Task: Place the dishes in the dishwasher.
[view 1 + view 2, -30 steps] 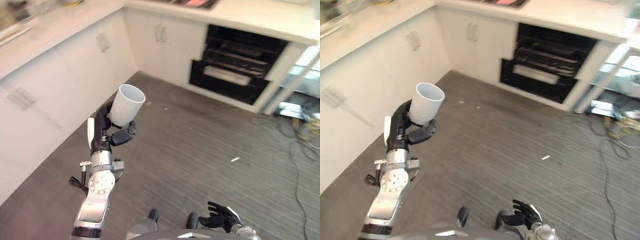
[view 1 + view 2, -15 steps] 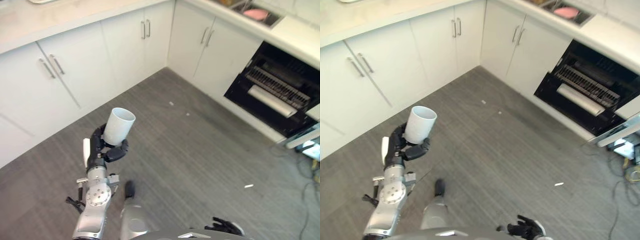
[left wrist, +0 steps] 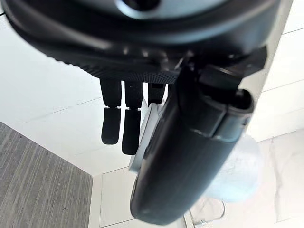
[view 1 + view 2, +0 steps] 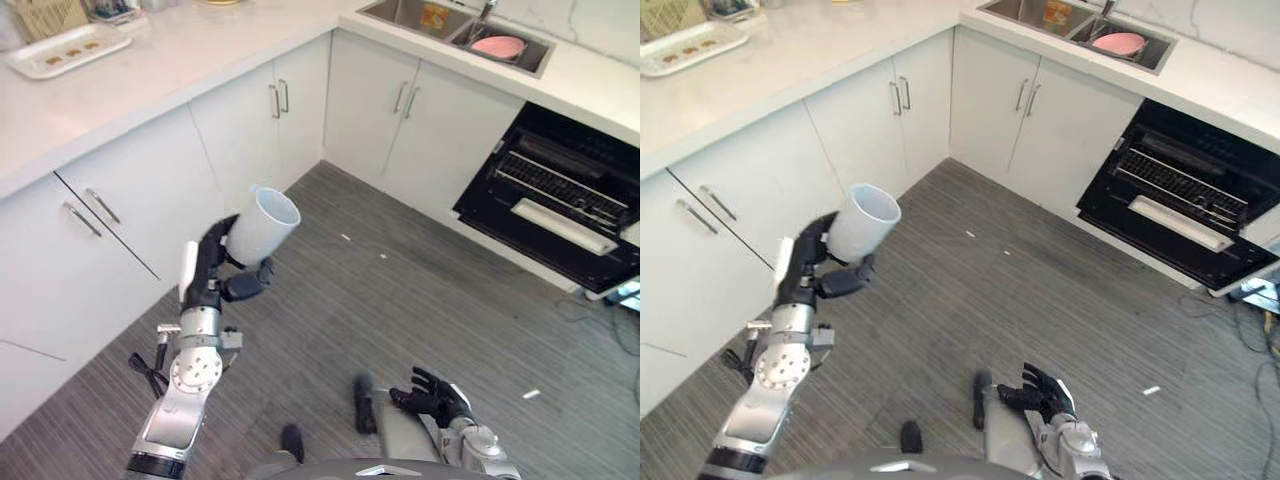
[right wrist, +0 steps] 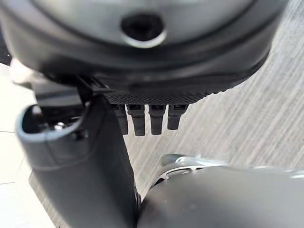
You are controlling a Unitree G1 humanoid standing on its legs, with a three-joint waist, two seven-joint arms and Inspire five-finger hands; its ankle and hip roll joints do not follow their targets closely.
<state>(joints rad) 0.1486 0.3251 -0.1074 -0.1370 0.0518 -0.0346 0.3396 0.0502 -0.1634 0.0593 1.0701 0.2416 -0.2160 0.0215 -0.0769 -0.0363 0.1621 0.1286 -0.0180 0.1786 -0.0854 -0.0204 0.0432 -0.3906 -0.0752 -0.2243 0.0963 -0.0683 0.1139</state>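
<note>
Still gripped: left robot hand (image 4: 215,272) curled round white cup (image 4: 262,226), now tilted toward open dishwasher (image 4: 560,200); right robot hand (image 4: 432,394) spread.

Left silver-grey arm rises from the 7 o'clock edge of the head views toward the centre, forearm nearly upright, wrist straight. Its dark left hand (image 4: 215,272) sits at the arm's top, fingers and thumb curled around a white cylindrical cup (image 4: 262,226), which tilts with its open mouth toward 1 o'clock. In the left wrist view the cup shows partly behind the thumb. Dark right hand (image 4: 1040,392) hangs low at 5 o'clock, palm inward, fingers spread and relaxed, holding nothing; its short fingers (image 5: 148,118) point outward in the right wrist view.
</note>
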